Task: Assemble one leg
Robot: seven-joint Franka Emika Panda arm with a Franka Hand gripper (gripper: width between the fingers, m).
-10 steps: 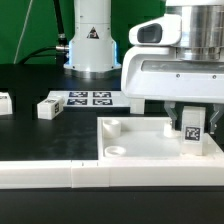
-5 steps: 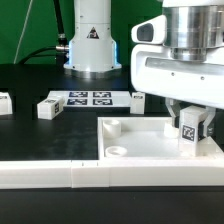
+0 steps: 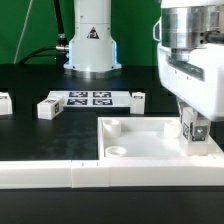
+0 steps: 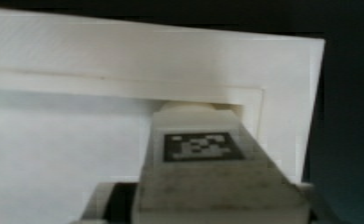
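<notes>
Arm (image 3: pixel 195 60) low, jaws gripping.

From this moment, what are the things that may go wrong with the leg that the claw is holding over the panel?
1. The leg sits at a corner of the white panel, close to its edge; a small offset may make it miss the corner socket, which is hidden.
2. The claw covers much of the leg, so a tilt may go unnoticed and the leg may jam.
3. Pressing a misaligned leg may shift the panel.
</notes>
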